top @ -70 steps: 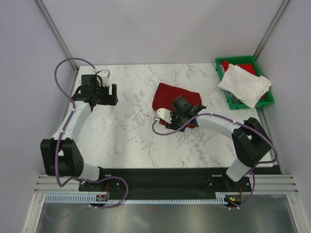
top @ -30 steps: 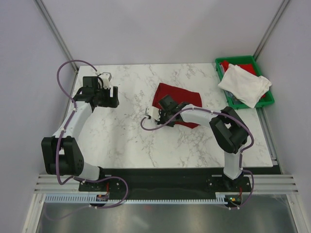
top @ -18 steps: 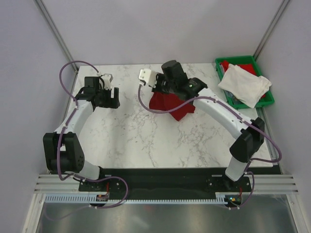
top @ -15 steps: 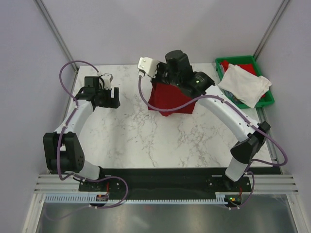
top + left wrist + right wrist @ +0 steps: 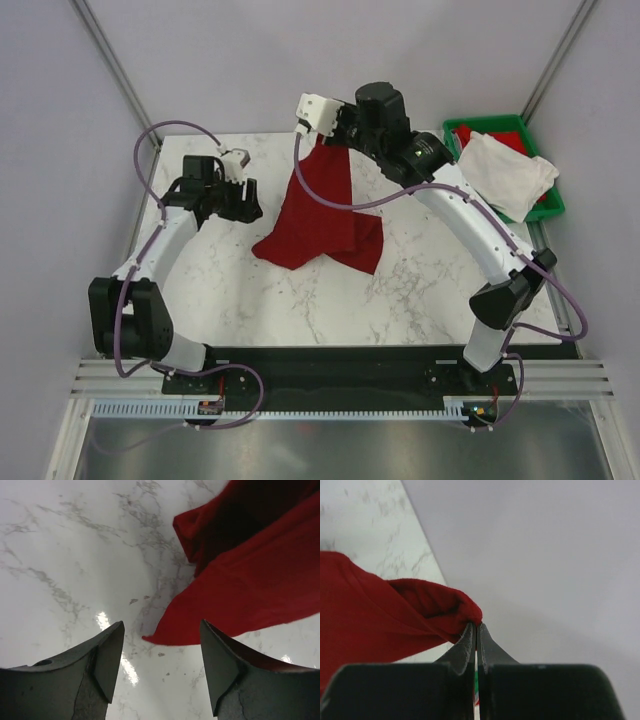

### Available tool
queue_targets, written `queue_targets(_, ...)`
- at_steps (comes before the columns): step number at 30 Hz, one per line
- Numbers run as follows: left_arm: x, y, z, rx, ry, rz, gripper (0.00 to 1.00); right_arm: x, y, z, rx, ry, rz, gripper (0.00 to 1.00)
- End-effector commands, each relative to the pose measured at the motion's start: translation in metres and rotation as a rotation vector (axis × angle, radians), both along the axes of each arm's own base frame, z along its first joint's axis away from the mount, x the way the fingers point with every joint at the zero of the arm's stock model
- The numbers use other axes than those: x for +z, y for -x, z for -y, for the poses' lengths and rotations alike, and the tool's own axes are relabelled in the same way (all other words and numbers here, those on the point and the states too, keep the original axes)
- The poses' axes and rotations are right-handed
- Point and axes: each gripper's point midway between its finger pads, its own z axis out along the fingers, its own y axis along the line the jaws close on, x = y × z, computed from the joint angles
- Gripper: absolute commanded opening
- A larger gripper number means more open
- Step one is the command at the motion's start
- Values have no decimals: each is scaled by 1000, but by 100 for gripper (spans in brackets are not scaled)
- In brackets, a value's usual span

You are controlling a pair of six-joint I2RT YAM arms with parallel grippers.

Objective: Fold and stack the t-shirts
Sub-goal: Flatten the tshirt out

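The dark red t-shirt hangs stretched from the back of the table down to the marble top, its lower part spread on the surface. My right gripper is raised high at the back and shut on a bunched top edge of the shirt, pinched at the fingertips. My left gripper is open, low over the table just left of the shirt's lower corner, which lies just ahead of the gap between its fingers. The off-white t-shirt lies crumpled on the green bin.
The green bin stands at the back right corner, with some red cloth under the white shirt. Grey walls enclose the back and sides. The marble table shows bare in front of the shirt.
My right gripper lifted the red t-shirt up and to the back, so it unfurled and hangs. My left gripper moved right toward the shirt's lower left corner and narrowed a little.
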Motion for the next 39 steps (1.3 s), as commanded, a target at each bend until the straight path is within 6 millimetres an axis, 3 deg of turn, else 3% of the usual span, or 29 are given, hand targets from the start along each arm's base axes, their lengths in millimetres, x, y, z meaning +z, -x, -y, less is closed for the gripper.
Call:
queue_targets(1, -4, -4, 31, -137, 35, -1, 69, -45, -27, 42, -130, 88, -61, 0)
queue_targets(3, -25, -6, 42, -157, 46, -66, 68, -62, -37, 61, -188, 101, -95, 0)
queue_targets(5, -31, -14, 50, -169, 59, -88, 68, -60, -41, 75, -236, 82, -94, 0)
queue_targets(9, -55, -34, 56, -178, 57, -143, 67, -51, -36, 85, -248, 68, -81, 0)
queue_targets(11, -67, -46, 61, -182, 68, -178, 66, -47, -26, 87, -233, 60, -83, 0)
queue_targets(12, -60, -58, 65, -188, 77, -162, 66, -55, -22, 89, -228, 76, -105, 0)
queue_targets(13, -75, -61, 68, -189, 83, -204, 65, -50, -13, 92, -224, 73, -103, 0)
queue_targets(14, -77, -63, 75, -203, 88, -214, 65, -52, -8, 94, -224, 78, -111, 0)
queue_targets(15, -78, -66, 79, -212, 88, -222, 64, -63, -3, 96, -225, 91, -138, 0)
queue_targets(16, -74, -76, 84, -219, 85, -206, 64, -58, 9, 103, -223, 89, -139, 0)
queue_targets(17, -85, -77, 92, -234, 78, -230, 64, -62, 15, 106, -221, 96, -147, 0)
queue_targets(18, -81, -85, 97, -242, 76, -218, 64, -76, 21, 109, -221, 118, -178, 0)
queue_targets(20, -93, -88, 111, -265, 63, -235, 65, -75, 34, 116, -221, 113, -187, 0)
queue_targets(22, -91, -99, 121, -276, 51, -215, 66, -84, 43, 123, -228, 121, -213, 0)
queue_targets(23, -105, -99, 127, -288, 41, -241, 66, -90, 46, 124, -231, 130, -227, 0)
queue_targets(24, -100, -107, 133, -296, 38, -223, 66, -93, 48, 126, -233, 138, -233, 0)
queue_targets(26, -117, -110, 141, -304, 8, -239, 65, -92, 51, 129, -238, 136, -235, 0)
queue_targets(27, -116, -115, 145, -308, 4, -226, 65, -93, 52, 129, -237, 135, -239, 0)
queue_targets(33, -134, -109, 159, -343, 22, -280, 62, -95, 52, 130, -243, 139, -249, 0)
queue_targets(34, -135, -106, 163, -361, 38, -287, 59, -97, 51, 129, -243, 139, -252, 0)
queue_targets(37, -131, -104, 164, -366, 34, -282, 29, -101, 49, 127, -240, 140, -259, 0)
queue_targets(38, -130, -104, 162, -359, 24, -280, 3, -102, 48, 126, -240, 140, -260, 0)
queue_targets(39, -126, -104, 159, -347, 16, -272, 2, -102, 46, 125, -244, 138, -254, 0)
